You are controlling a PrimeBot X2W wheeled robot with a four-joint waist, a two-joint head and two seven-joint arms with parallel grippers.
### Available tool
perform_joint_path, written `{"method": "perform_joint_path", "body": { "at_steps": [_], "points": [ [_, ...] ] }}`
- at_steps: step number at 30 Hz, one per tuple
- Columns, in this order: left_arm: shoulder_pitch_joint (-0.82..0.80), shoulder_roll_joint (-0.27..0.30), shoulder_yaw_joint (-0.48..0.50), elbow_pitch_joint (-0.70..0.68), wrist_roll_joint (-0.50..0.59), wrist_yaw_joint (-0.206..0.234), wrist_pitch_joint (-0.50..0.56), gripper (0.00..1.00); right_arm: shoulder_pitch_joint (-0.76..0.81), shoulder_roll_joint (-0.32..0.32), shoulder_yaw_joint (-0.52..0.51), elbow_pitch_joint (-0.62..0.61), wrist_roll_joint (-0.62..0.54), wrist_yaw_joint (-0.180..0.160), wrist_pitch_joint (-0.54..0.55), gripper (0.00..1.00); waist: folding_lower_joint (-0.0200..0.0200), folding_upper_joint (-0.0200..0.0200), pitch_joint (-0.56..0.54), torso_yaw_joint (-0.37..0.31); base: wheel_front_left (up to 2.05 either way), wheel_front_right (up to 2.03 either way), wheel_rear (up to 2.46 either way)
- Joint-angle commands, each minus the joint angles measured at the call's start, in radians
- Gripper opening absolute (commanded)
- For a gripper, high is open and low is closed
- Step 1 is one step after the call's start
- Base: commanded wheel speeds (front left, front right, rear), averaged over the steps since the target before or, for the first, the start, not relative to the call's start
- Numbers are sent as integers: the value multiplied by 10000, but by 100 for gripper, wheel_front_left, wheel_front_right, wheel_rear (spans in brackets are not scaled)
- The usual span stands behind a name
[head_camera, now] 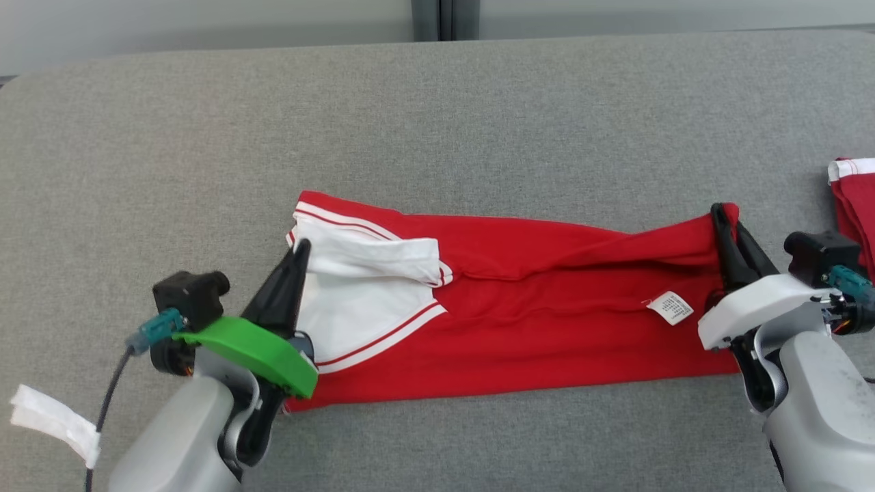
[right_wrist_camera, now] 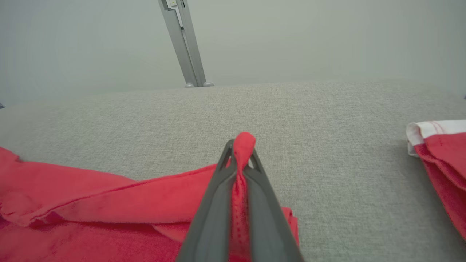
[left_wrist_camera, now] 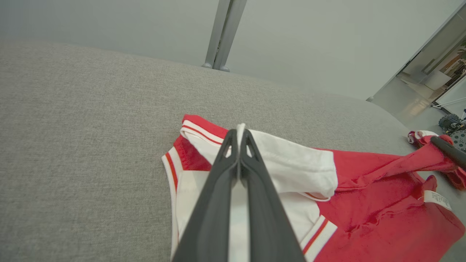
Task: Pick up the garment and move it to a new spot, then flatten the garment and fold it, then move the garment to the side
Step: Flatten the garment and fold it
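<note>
A red garment [head_camera: 547, 314] with white, red-striped sleeves lies stretched left to right on the grey table [head_camera: 437, 123]. My left gripper [head_camera: 301, 247] is shut on its white sleeve edge [left_wrist_camera: 291, 160] at the left end, the fabric pinched between the fingertips [left_wrist_camera: 233, 145]. At the right end my right gripper [head_camera: 723, 213] is shut on the garment's red corner [right_wrist_camera: 243, 143], lifted a little off the surface so that a fold runs toward the middle. A white label [head_camera: 670, 307] shows near the right end.
A second red garment with a white band [head_camera: 854, 198] lies at the table's right edge, close to my right arm. A white paper strip [head_camera: 55, 420] hangs by my left arm's cable. The table's far edge meets a grey wall with a metal post [head_camera: 444, 17].
</note>
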Motion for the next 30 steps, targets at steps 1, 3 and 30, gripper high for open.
{"method": "perform_joint_path", "body": {
  "at_steps": [1, 3, 30],
  "points": [
    [382, -98, 70, -90, 135, -19, -25, 0, 313, 16, 11, -79, 61, -21, -17, 0, 0, 0, -418, 201, 0, 0, 0],
    [843, -277, 143, -157, 260, -19, -25, 0, 631, 60, 39, -115, 146, -21, -17, 0, 0, 0, -581, 236, 0, 0, 0],
    [3352, -1923, 3382, -279, 3615, 178, -26, 100, 2212, 612, -1352, 147, -646, -19, -17, 100, 0, 0, -1237, 642, 0, 0, 0]
  ]
}}
